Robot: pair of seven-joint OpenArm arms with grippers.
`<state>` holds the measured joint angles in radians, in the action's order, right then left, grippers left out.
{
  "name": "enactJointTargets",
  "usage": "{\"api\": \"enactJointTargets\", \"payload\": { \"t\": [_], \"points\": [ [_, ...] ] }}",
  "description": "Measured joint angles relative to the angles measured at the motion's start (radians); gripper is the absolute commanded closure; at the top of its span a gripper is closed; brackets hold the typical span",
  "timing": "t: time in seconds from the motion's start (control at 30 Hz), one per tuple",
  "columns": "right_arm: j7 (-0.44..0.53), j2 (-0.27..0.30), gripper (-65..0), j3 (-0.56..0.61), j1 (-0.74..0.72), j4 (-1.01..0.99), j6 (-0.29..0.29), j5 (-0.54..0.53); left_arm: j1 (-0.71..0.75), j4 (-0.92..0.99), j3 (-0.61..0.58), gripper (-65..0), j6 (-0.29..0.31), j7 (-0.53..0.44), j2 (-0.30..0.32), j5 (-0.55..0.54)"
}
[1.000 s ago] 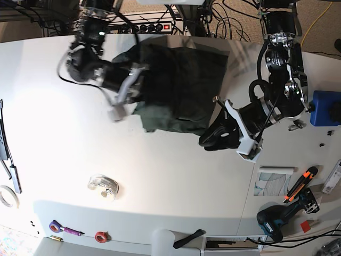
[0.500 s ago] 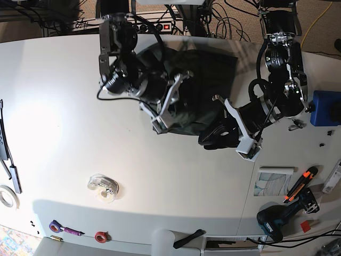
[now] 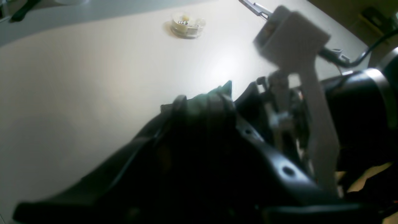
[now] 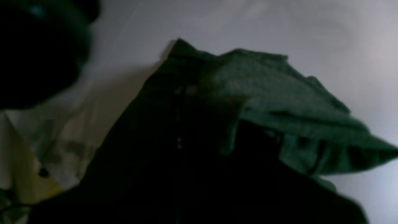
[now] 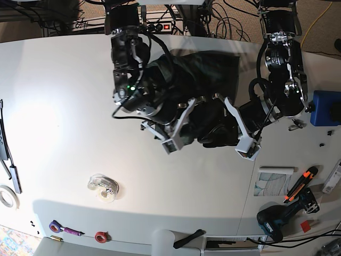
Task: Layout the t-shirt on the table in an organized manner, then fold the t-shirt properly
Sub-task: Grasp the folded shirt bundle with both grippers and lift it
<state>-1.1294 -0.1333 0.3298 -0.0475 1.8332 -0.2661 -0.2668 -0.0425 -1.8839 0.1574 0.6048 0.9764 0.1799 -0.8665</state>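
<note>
— Where's your t-shirt [image 5: 205, 72] now?
— Bunched at the table's [image 5: 64, 106] far middle, under both arms.
— And your grippers?
— Your right gripper [image 5: 178, 140] is clenched tight over the cloth's near edge; any fabric pinched, I can't tell. Your left gripper [image 5: 246, 144], just beside, grasps its hem.

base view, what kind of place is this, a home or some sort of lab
Most likely a robotics lab or workshop: two robot arms work on a white table, a power strip and tangled cables run behind it, and a cordless drill lies at its right edge.
</note>
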Motion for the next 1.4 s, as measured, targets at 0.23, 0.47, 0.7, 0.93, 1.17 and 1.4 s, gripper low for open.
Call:
{"api": "enactJointTargets", "payload": {
  "t": [0.23,0.47,0.7,0.93,1.17,1.4],
  "points": [
    [0.000,0.000,0.0,0.169,0.000,0.000,0.005,0.088,0.000,0.000,0.000,-10.7,0.000,0.000,0.000,0.001],
    [0.010,0.001,-23.7,0.246,-0.005,0.002,0.012,0.144,-0.005,0.000,0.002,-10.9,-0.001,0.011,0.004,0.008],
    [0.073,0.003,-24.6,0.253,-0.008,0.002,-0.014,0.142,-0.043,0.002,0.004,-24.6,0.023,0.020,0.034,0.011],
    [0.096,0.003,-24.6,0.261,-0.004,0.001,-0.102,0.074,-0.129,-0.001,0.000,-25.0,-0.012,-0.008,0.103,0.011],
    [0.127,0.000,-0.6,0.209,-0.074,0.000,0.087,0.345,-0.134,-0.001,0.031,-20.7,-0.060,-0.003,0.114,0.039],
    [0.087,0.005,0.0,0.080,-0.077,-0.005,0.146,0.309,-0.132,0.000,0.032,0.0,-0.063,-0.035,0.111,0.126]
  ]
}}
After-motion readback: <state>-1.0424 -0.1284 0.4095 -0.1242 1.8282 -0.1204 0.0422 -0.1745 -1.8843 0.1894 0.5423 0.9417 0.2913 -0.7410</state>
